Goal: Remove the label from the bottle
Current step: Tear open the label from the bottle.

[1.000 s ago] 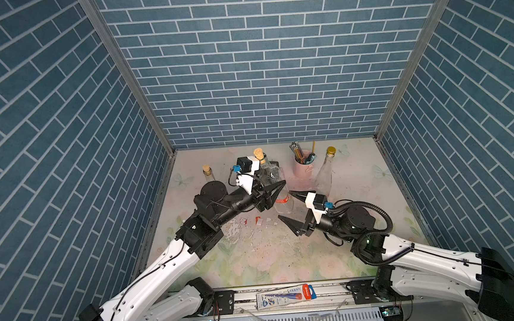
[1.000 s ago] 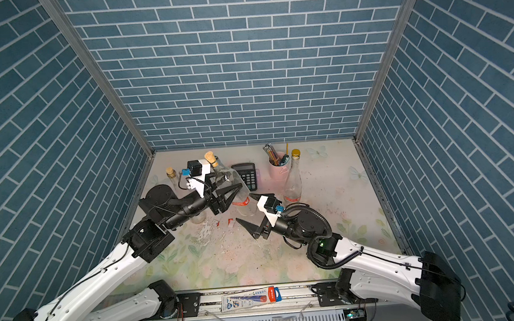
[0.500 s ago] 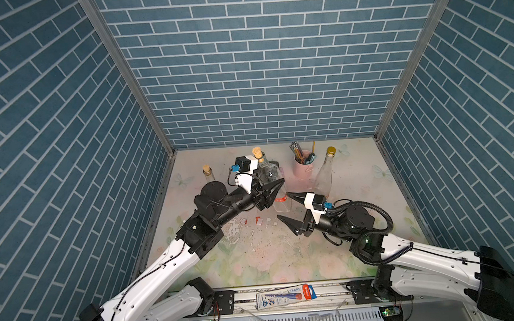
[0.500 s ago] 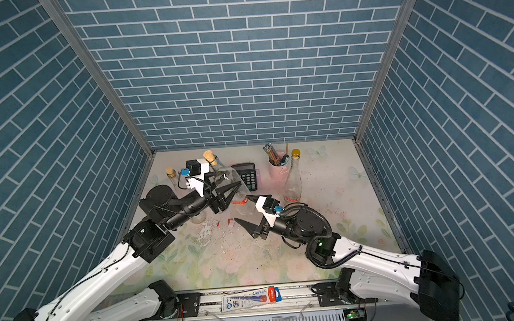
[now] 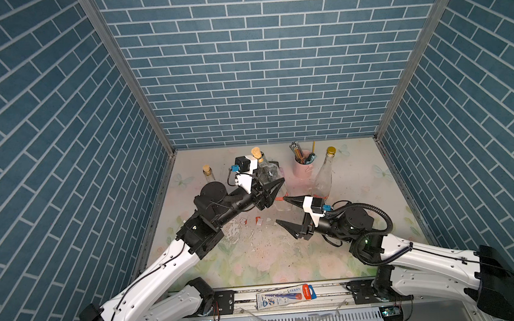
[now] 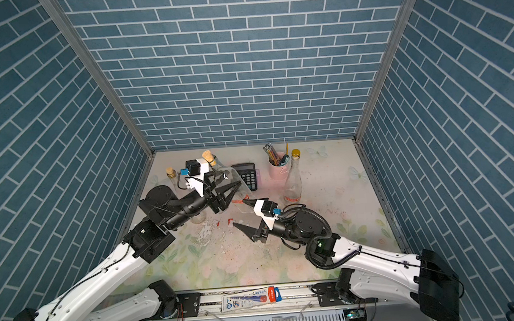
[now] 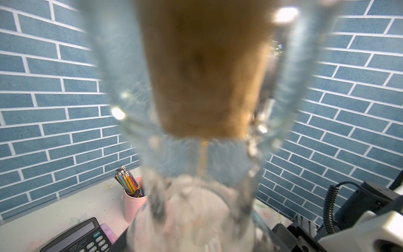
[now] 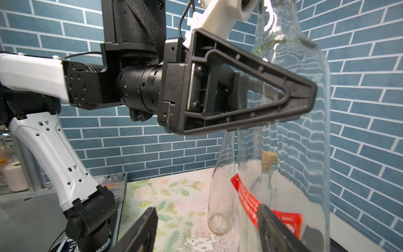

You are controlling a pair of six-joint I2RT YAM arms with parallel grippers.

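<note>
Glossy glass bottle (image 8: 305, 163), cork stopper (image 5: 256, 152), seemingly paper label (image 8: 245, 196).

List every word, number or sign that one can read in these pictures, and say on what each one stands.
"DEXIN", as it seems: on the calculator, below its display; the rest of that line is too small.
"GT", "CE": on two keys of the calculator.
Red label on the bottle: white print, too blurred to read.
Blue and red packet: print too small to read.
</note>
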